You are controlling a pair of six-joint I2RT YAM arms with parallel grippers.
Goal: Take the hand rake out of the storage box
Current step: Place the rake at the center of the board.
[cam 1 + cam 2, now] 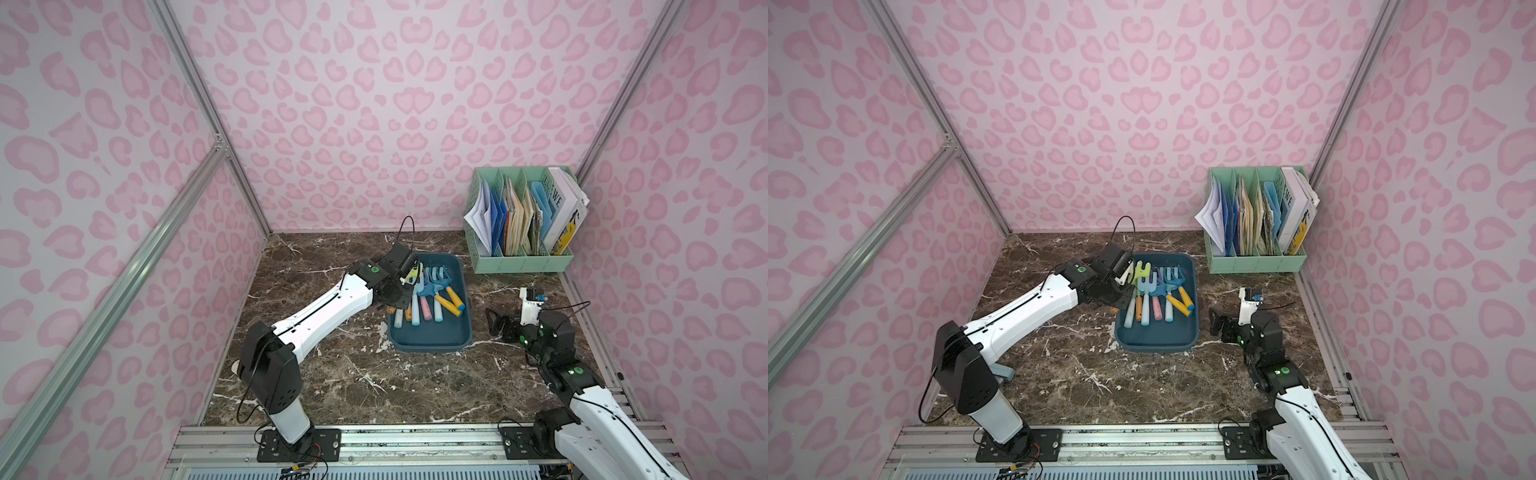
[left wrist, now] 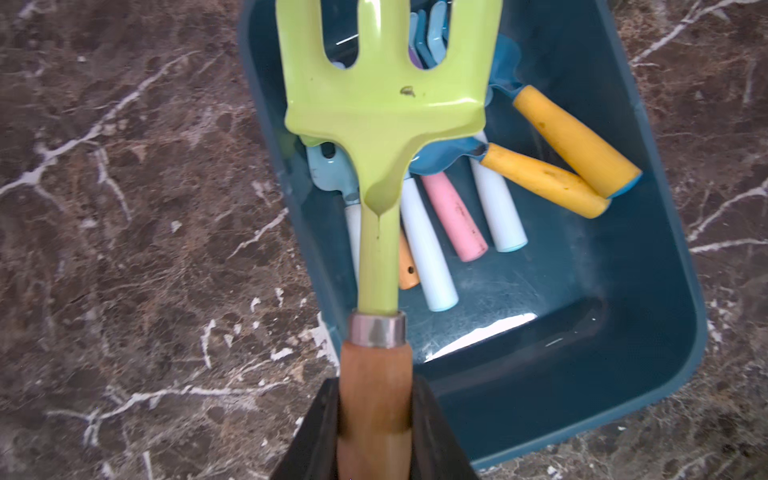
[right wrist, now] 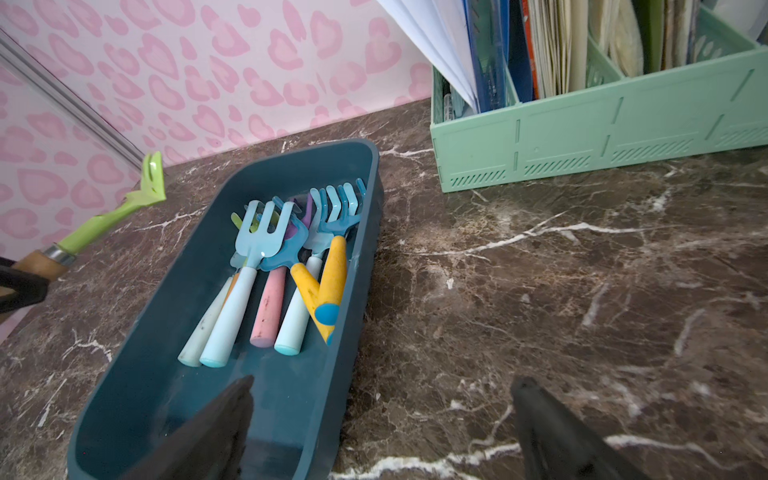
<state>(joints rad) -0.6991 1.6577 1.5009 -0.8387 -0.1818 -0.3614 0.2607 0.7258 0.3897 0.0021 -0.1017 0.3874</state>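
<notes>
The lime-green hand rake (image 1: 412, 273) (image 1: 1139, 272) (image 2: 386, 95) (image 3: 151, 183) has a wooden handle. My left gripper (image 2: 376, 415) (image 1: 395, 291) is shut on that handle. It holds the rake in the air over the left rim of the dark teal storage box (image 1: 432, 347) (image 1: 1154, 347) (image 2: 623, 374) (image 3: 365, 166), with the tines pointing toward the back wall. My right gripper (image 3: 380, 384) (image 1: 494, 322) (image 1: 1217, 322) is open and holds nothing. It hovers just right of the box's near right corner.
Several other hand tools (image 1: 434, 297) (image 3: 266, 282) with blue heads and white, pink and yellow handles lie in the box. A mint-green file rack (image 1: 521, 262) (image 3: 582, 141) full of papers stands at the back right. Brown marble table surrounds the box.
</notes>
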